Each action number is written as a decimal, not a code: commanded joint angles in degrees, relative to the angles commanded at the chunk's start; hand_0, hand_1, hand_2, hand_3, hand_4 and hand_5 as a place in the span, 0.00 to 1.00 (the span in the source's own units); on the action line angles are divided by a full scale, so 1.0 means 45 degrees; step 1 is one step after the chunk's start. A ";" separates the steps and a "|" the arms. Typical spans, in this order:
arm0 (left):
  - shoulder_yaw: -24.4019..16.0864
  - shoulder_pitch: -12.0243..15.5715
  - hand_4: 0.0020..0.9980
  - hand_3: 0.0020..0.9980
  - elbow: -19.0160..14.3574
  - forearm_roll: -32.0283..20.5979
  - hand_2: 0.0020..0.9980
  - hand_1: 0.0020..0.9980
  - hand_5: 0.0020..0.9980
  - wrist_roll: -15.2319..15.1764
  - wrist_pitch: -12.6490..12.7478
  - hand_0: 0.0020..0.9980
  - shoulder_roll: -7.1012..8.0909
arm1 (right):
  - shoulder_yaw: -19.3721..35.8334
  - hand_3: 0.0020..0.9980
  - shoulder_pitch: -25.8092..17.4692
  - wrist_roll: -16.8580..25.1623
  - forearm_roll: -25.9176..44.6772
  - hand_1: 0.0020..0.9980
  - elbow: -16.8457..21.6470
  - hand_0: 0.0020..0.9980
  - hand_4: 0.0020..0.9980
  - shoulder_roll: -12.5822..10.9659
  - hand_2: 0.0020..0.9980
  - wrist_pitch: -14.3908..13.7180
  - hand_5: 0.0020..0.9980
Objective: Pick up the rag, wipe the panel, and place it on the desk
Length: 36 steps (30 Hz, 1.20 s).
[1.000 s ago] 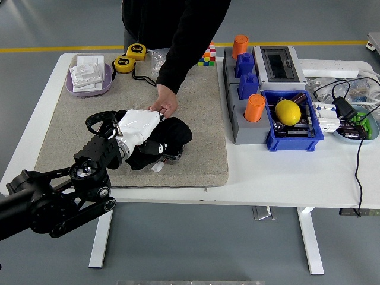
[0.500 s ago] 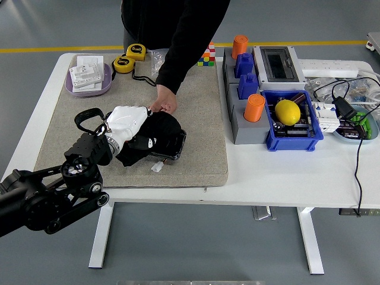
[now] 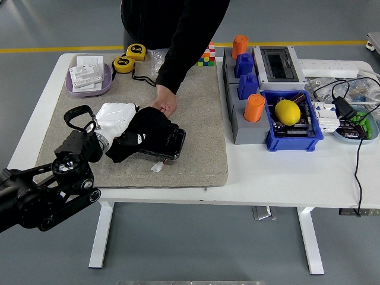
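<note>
- Pressing down on the black rag (image 3: 141, 132) with the white left hand (image 3: 114, 117), fingers (image 3: 122, 132) curled and clamped into the cloth's left side.
- Rag bunched over the left part of the dark panel (image 3: 169, 144), panel's right edge and near rim showing bare.
- Panel lying flat on the grey mat (image 3: 196, 124), toward its near side, right of the middle, a small white connector (image 3: 157, 167) just beside its near edge.
- Black left arm (image 3: 44, 193) reaching in from the lower left corner, over the tabletop (image 3: 285, 172) edge.
- Right hand nowhere in the picture.
- Person's hand (image 3: 164, 102) resting on the mat at the panel's far edge, touching or nearly touching the rag; dark sleeve (image 3: 181, 44) running up to the picture's top.
- Well apart from the panel: purple dish (image 3: 89, 83) with white packets and two yellow tape measures (image 3: 130, 57) at far left; blue bin (image 3: 294, 133) holding a lemon (image 3: 288, 111) at right.
</note>
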 joint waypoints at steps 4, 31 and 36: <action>-0.0122 0.0051 0.55 0.56 0.0046 0.0087 0.31 0.15 0.04 0.0007 0.0007 0.22 0.0115 | -0.0009 0.62 -0.0004 0.0003 0.0025 0.70 0.0000 0.75 1.00 0.0012 0.70 -0.0001 0.54; -0.1363 0.0436 0.55 0.56 0.0749 0.0326 0.30 0.15 0.04 -0.0221 0.0207 0.22 0.0725 | 0.0164 0.62 -0.0054 -0.0035 -0.0104 0.70 0.0000 0.75 1.00 0.0023 0.70 0.0046 0.55; -0.1623 0.0599 0.55 0.56 0.0836 0.0328 0.30 0.15 0.04 -0.0207 0.0334 0.22 0.0817 | 0.0217 0.62 -0.0073 -0.0056 -0.0151 0.70 0.0000 0.75 1.00 0.0032 0.70 0.0058 0.55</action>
